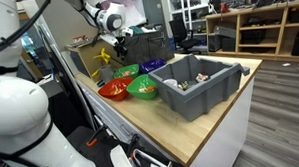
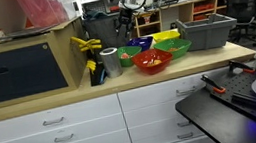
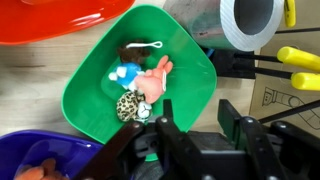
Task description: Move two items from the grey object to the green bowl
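The green bowl (image 3: 100, 90) fills the wrist view. In it lie a pinkish-red item (image 3: 155, 80), a leopard-spotted item (image 3: 128, 105) and a small blue and white piece (image 3: 125, 72). My gripper (image 3: 200, 125) is open and empty, above the bowl's near rim. In both exterior views it hangs (image 1: 116, 45) (image 2: 126, 19) above the green bowl (image 1: 124, 70) (image 2: 129, 54). The large grey bin (image 1: 199, 82) (image 2: 206, 30) stands further along the counter, with a few small pieces (image 1: 185, 84) inside it.
A red bowl (image 3: 60, 20) (image 1: 115, 90), a blue bowl (image 3: 40, 160) (image 1: 152, 65) and another green bowl (image 1: 143, 87) crowd round the green one. A silver metal cylinder (image 3: 250, 22) and yellow clamps (image 3: 300, 65) lie beside it. The counter edge is close.
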